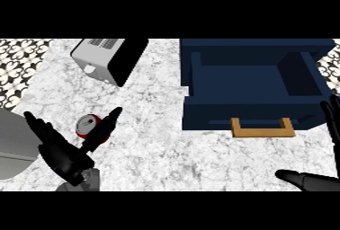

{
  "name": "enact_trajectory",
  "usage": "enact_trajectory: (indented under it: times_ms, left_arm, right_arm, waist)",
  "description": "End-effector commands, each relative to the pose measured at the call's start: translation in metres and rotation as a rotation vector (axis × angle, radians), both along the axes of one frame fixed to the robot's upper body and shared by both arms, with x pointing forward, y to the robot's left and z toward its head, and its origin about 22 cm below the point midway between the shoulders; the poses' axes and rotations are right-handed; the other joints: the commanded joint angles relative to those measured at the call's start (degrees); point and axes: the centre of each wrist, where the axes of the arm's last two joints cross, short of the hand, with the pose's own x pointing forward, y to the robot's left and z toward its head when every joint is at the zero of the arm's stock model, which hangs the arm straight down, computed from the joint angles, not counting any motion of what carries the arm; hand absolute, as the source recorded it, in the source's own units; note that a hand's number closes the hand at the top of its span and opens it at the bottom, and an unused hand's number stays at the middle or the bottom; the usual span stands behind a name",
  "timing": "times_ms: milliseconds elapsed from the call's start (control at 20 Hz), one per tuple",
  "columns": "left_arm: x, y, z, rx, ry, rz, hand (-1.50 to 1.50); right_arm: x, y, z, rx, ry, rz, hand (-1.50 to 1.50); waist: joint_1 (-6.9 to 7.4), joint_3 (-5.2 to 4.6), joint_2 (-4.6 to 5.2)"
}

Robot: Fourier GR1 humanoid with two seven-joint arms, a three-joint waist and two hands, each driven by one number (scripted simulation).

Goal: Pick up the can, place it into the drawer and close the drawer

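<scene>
A red can (86,125) with a silver top stands on the marble counter at the left. My left hand (64,154) is open just below it, thumb and fingers spread on either side, the thumb crossing the can's right edge. The dark blue drawer (249,83) stands pulled open at the upper right, its inside bare, with a tan handle (262,128) on its front. At the right edge my right hand (312,179) is open, fingers up beside the drawer front.
A silver and black toaster (106,58) lies at the back left. A grey rounded object (13,143) sits at the left edge beside my left hand. Patterned tile floor shows at both upper corners.
</scene>
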Motion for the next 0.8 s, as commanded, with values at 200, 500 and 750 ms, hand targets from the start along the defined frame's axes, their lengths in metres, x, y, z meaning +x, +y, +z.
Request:
enact_trajectory:
  times_ms: [200, 500, 750]
  left_arm:
    - [0.016, 0.001, -0.048, -0.047, 0.039, 0.101, -1.50]
    - [0.015, -0.008, -0.060, -0.068, 0.044, 0.128, -1.50]
    - [0.007, -0.006, -0.077, -0.063, 0.080, 0.162, -1.50]
  right_arm:
    - [-0.003, -0.003, -0.006, 0.005, -0.012, -0.003, -1.50]
    - [-0.024, -0.013, 0.020, 0.010, -0.019, -0.031, -1.50]
    - [-0.032, -0.005, 0.000, 0.013, -0.012, -0.017, -1.50]
  waist:
    - [-0.14, -0.06, 0.09]
    - [-0.19, -0.06, 0.00]
    - [-0.32, -0.15, 0.04]
